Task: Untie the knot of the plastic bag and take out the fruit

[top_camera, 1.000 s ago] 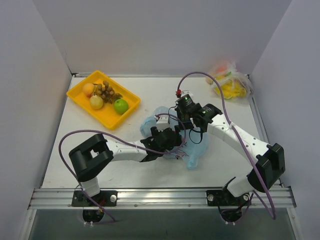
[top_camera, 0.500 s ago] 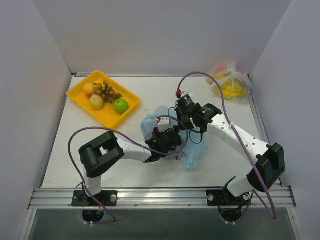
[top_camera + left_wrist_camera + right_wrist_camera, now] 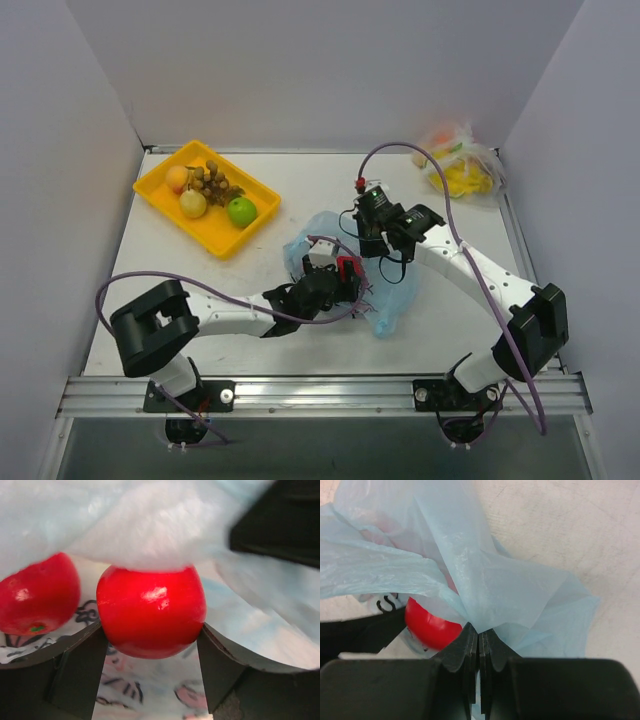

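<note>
The light blue plastic bag [image 3: 393,300] lies mid-table, its mouth open; no knot shows. My left gripper [image 3: 338,280] reaches into the mouth and is shut on a red apple [image 3: 348,267]. In the left wrist view the apple [image 3: 151,611] sits squeezed between my two fingers [image 3: 75,670], with a second red apple [image 3: 35,600] to its left on the bag's printed panel. My right gripper [image 3: 372,247] is shut on a fold of the bag's upper edge [image 3: 485,575] and holds it up; a red apple [image 3: 427,625] shows below it.
A yellow tray [image 3: 215,238] at the back left holds an orange [image 3: 177,179], a yellow pear [image 3: 193,204], a green apple [image 3: 241,211] and a brown bunch [image 3: 213,183]. A clear bag with yellow-orange contents [image 3: 460,165] lies at the back right.
My left arm's elbow has swung left and back towards the near edge. The red apple in the left gripper now shows at the bag's mouth. The right gripper has stayed on the bag.
</note>
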Controlling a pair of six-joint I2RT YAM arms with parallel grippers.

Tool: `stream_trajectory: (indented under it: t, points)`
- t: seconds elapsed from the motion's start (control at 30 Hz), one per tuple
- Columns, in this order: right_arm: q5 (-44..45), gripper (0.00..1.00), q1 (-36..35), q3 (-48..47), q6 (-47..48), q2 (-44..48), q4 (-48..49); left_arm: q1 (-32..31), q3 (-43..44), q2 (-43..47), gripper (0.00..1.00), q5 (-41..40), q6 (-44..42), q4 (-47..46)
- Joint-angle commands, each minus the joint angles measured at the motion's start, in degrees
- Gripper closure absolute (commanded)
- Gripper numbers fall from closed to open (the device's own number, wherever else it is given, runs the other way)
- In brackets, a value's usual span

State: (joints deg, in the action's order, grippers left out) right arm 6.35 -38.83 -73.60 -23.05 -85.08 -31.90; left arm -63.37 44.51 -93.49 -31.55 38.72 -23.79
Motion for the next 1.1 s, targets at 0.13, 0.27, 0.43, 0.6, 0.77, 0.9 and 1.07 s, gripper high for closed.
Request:
stream_trajectory:
  t: [0.13,0.27,0.43,0.6,0.77,0.9,1.07]
  points:
    - [1.3,1.0,6.3,-1.19,2.65,1.49,-0.27,-1.05,-2.76,12.27,0.72,26.66,-11.63,-1.18]
    - [1.3,1.0,8.32,-0.32,3.53,2.28,-0.44,-1.31,-2.94,17.54,0.72,33.55,-13.93,2.77]
    - [2.0,1.0,9.03,1.7,4.06,3.07,-0.71,-0.09,1.52,25.72,0.72,31.29,-16.13,13.3]
    - [2.26,1.0,9.38,4.52,3.36,3.87,-0.62,7.46,8.74,29.5,0.71,37.24,-17.1,21.15]
    - [2.35,1.0,9.47,7.42,3.19,5.44,-0.62,16.51,11.82,32.41,0.68,36.04,-17.01,23.7]
    - [0.95,1.0,9.47,9.0,2.83,7.2,-0.71,29.67,14.54,30.39,0.68,25.16,-13.86,33.51]
    - [1.3,1.0,9.47,9.88,3.45,9.14,-0.71,44.81,13.94,23.82,0.66,23.19,-7.53,36.27]
